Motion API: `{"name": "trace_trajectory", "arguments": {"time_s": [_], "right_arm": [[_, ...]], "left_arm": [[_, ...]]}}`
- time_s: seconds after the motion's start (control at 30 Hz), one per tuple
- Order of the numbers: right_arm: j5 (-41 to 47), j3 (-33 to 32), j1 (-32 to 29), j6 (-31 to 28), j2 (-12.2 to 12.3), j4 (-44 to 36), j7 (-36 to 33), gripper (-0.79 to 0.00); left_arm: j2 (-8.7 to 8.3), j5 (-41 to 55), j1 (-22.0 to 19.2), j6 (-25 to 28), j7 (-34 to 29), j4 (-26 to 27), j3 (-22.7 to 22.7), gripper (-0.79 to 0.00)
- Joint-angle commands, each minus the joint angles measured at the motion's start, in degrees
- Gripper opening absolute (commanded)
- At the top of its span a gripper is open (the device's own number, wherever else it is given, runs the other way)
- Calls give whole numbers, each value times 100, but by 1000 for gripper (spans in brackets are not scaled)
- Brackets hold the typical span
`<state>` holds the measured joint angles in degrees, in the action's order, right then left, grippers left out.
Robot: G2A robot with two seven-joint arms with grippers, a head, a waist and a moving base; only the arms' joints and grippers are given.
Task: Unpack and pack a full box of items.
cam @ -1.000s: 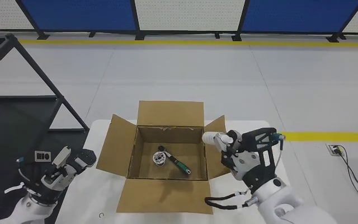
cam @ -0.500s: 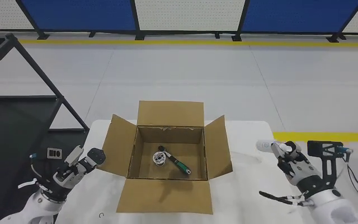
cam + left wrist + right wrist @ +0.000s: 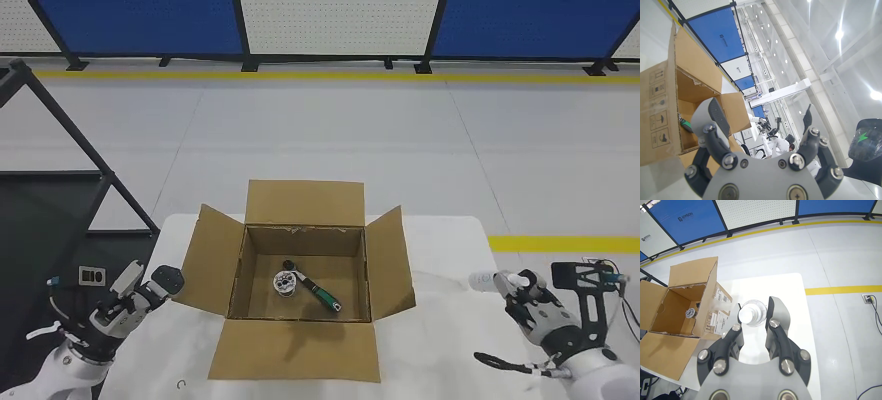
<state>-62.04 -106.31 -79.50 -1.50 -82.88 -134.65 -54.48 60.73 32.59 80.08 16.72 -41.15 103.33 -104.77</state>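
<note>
While the right pincer (image 3: 754, 312) grips a clear bottle (image 3: 746, 316) over the right end of the surface (image 3: 445, 322), well apart from the box (image 3: 295, 352), unpacking looks approx. part done: 2 things, a round item (image 3: 287, 283) & green-handled tool (image 3: 322, 294), lie inside; left pincer (image 3: 761, 112) open, empty, by the box flap. Repacking not begun.

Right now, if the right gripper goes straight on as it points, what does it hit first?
The right gripper is shut on a bottle, and past it lies the white table. The bottle would probably touch the table first; the gap is hard to judge.
</note>
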Motion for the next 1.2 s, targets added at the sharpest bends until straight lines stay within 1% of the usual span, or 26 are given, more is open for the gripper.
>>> {"name": "trace_trajectory", "arguments": {"time_s": [0.0,0.1,0.23,0.33,0.47,0.57,0.63,0.8,0.93,1.17], "right_arm": [[0,0,0,0,0,0,0,-785],[-13,3,-14,-12,2,18,18,-785],[-586,122,-147,-289,62,338,-60,-785],[-890,253,-119,-308,97,596,-266,-785],[-1358,366,-43,-174,134,968,-369,-785],[-1363,414,37,-119,152,1260,-436,-785],[-1454,430,70,-6,161,1443,-333,-785],[-1321,455,140,190,174,1946,-83,-785],[-1257,502,123,81,195,2149,170,-785],[-1489,581,181,275,228,2447,416,-785]], "left_arm": [[0,0,0,0,0,0,0,0],[5,-5,38,-20,113,-4,-14,0],[9,79,108,20,202,-115,-123,0],[6,187,118,40,189,-209,-219,0],[1,305,94,19,163,-308,-310,0],[0,308,91,13,160,-310,-313,0],[0,308,91,13,160,-310,-313,0],[0,308,91,13,160,-310,-313,0],[0,308,91,13,160,-310,-313,0],[0,308,91,13,160,-310,-313,0]]}}
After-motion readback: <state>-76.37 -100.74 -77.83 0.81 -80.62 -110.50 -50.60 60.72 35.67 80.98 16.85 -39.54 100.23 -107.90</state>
